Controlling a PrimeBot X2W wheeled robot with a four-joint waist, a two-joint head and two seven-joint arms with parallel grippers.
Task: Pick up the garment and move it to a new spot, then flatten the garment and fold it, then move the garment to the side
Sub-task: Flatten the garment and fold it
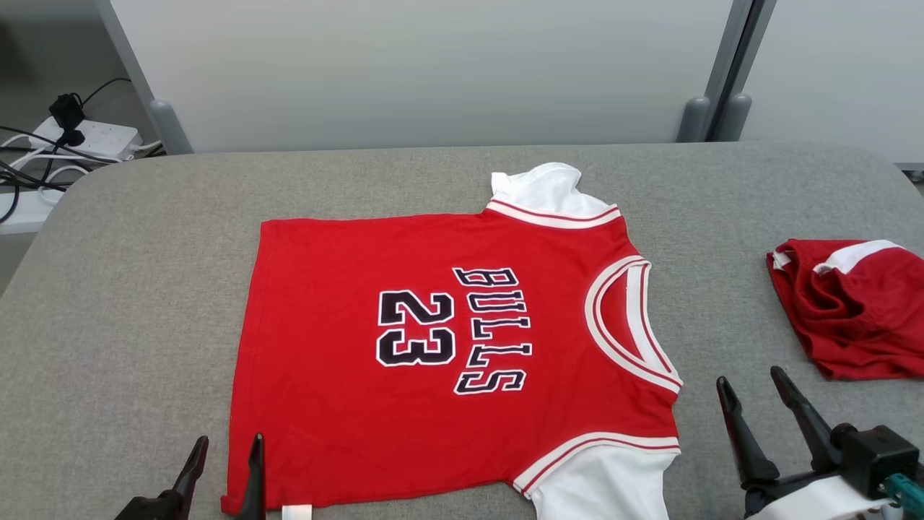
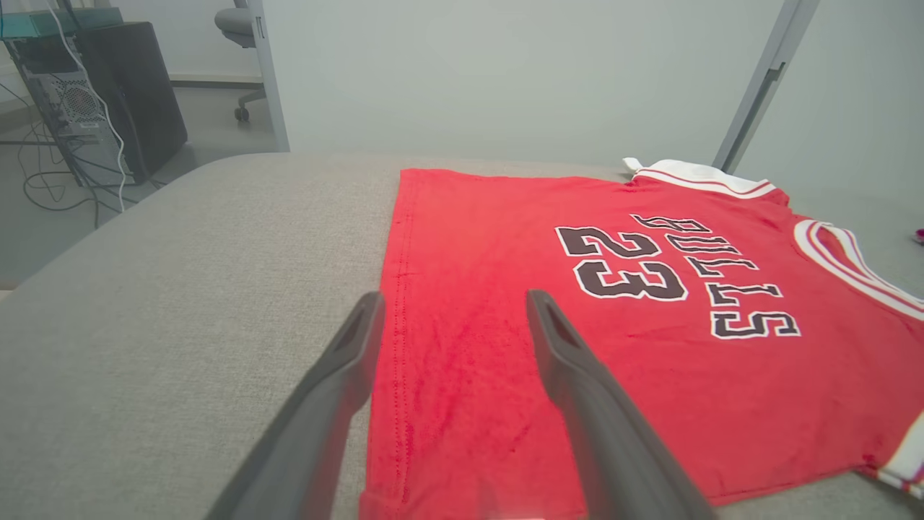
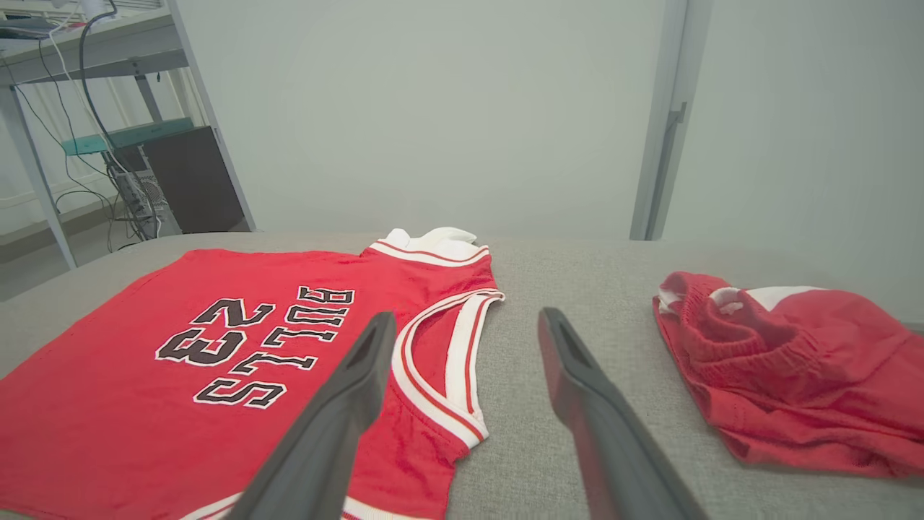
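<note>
— Red short-sleeved jersey [image 1: 433, 347] with white sleeves and black "BULLS 23" lettering: where does it lie?
— Spread flat on the grey fabric-covered table [image 1: 130, 325], ahead of both grippers. Its hem edge runs between the left gripper's [image 1: 227, 440] two dark fingers: one is over grey cloth, the other over red.
— Touching it?
— I cannot tell. The jaws stand wide apart and grip nothing.
— And the right gripper [image 1: 749, 379]?
— Also spread wide and empty, over bare table. The white-and-red neckline sits just to its left, passing behind its left finger in the wrist view. A crumpled red garment with white trim [image 1: 852, 310] lies ahead and to its right, well apart from the jersey.
</note>
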